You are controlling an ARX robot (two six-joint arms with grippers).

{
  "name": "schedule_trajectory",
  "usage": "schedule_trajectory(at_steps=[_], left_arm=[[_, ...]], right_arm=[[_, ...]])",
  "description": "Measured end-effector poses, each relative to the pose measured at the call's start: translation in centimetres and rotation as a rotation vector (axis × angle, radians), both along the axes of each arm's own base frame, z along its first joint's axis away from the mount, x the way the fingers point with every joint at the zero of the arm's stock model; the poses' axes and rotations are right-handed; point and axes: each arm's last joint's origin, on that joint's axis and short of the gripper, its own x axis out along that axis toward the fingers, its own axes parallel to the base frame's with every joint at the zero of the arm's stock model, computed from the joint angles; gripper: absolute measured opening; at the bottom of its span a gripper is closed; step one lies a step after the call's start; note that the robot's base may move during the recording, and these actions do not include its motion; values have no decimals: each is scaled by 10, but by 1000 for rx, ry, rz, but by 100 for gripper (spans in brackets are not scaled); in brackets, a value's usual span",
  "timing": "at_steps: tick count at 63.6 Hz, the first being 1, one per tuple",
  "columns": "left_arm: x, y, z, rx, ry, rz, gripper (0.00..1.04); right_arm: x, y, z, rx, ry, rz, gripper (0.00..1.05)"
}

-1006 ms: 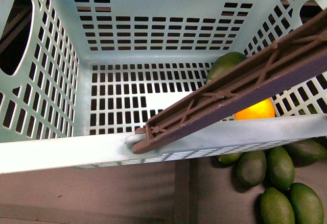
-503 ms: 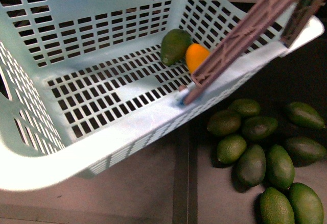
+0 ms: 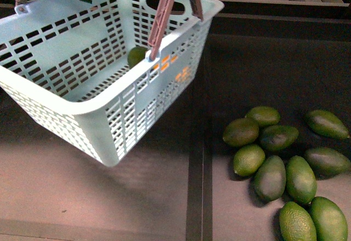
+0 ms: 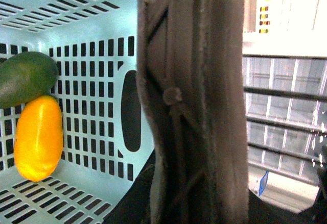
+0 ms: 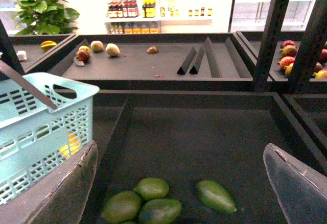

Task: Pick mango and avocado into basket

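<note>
A: Where is the basket (image 3: 88,95)?

B: In the front view it hangs tilted above the dark tabletop (image 3: 109,197), on the left side, with its brown handle (image 3: 164,16) running up out of the top of the picture. The right wrist view shows one corner of it beside the bin of green fruit.

A: And the fruit for the task?

B: Both are inside. The left wrist view shows the mango (image 4: 38,137), plain yellow-orange, lying against the slotted wall with the dark green avocado (image 4: 25,77) touching its upper end. From the front, the avocado peeks over the near rim next to the handle, and the mango shows only as orange patches through the slots.

A: What about the left gripper?

B: It is not visible as such. The left wrist view is filled by the handle, very close to the camera, with raised ribs crossing on it. I cannot tell whether the jaws are clenched on it.

A: The right gripper (image 5: 179,183)?

B: Released, its two fingers (image 5: 61,188) spread wide at the edges of the right wrist view with nothing between them. Below it lie the loose avocados (image 3: 285,158), a cluster on the dark surface right of the basket and well apart from it. Further back there is a shelf (image 5: 153,60) with a few scattered fruits
</note>
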Motion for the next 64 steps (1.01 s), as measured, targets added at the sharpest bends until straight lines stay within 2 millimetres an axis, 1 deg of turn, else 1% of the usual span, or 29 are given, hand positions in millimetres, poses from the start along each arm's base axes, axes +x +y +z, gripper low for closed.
schedule_trajectory(at_steps=[5,11,17,23,29,34,38,43,49,51,55,56,59,64], left_arm=[[26,14,-5,-3,-31,54,14],[44,28,-11,-12,-52,110,14],[53,42,-23,-12,-48,156,14],[56,54,-36,-14,-42,200,14],[50,65,-53,-1,-18,229,14],[39,72,-70,6,13,254,14],[29,75,-71,-1,18,249,14],[16,76,-78,1,46,250,14],[5,77,-77,-2,54,252,14],[1,77,-77,-6,59,256,17],[-10,77,-76,-11,75,270,31],[-12,77,-76,-12,76,271,33],[-19,78,-70,-13,80,292,44],[-27,80,-59,-11,79,316,58]], right_arm=[[0,0,0,0,0,0,96],[0,0,0,0,0,0,96],[0,0,0,0,0,0,96],[0,0,0,0,0,0,96],[0,0,0,0,0,0,96],[0,0,0,0,0,0,96],[0,0,0,0,0,0,96],[0,0,0,0,0,0,96],[0,0,0,0,0,0,96],[0,0,0,0,0,0,96],[0,0,0,0,0,0,96],[0,0,0,0,0,0,96],[0,0,0,0,0,0,96],[0,0,0,0,0,0,96]])
